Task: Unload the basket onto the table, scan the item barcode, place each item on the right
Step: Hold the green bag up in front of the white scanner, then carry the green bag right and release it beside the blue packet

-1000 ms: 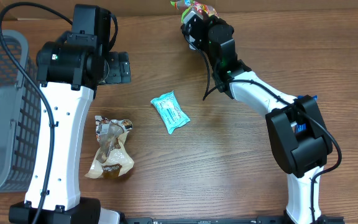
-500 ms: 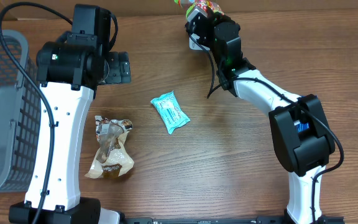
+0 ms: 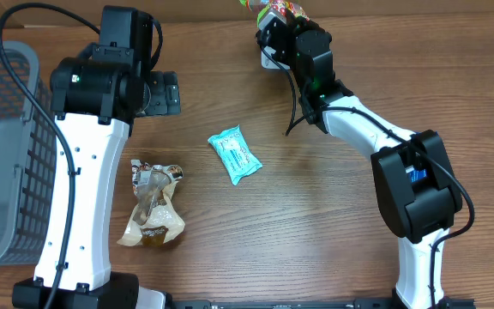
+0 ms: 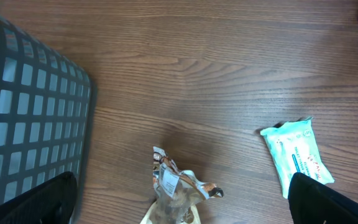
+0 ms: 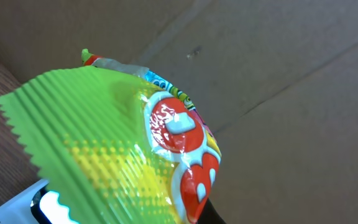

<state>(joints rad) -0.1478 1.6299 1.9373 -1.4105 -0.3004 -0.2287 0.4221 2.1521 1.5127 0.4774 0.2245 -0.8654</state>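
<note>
Green crimped foil fills the right wrist view: the right gripper [image 3: 274, 24] is clamped shut on a green, yellow and red snack packet [image 5: 123, 143], which sticks out past the fingertips toward a cardboard wall [image 5: 291, 93] just beyond. No barcode shows on the face turned to that camera. A small white object [image 5: 48, 208] sits just under the jaws. It may be the scanner, but too little of it is in view to say. So the pick-up looks done and the packet is up at the presenting spot, yet nothing in the views shows a scan has registered; turning the printed code toward the reader probably remains. Well away from these jaws, on the near side, a teal wipes pack [image 3: 235, 154] lies flat on the wooden table [image 3: 316, 223], and further off a crumpled brown snack bag [image 3: 153, 206]. Both are untouched, so they are likely waiting their turn. The left gripper [image 3: 168, 94] hangs above them with its jaws spread wide and nothing between them, and the grey basket [image 3: 7, 172] stands off to its outer side.
</note>
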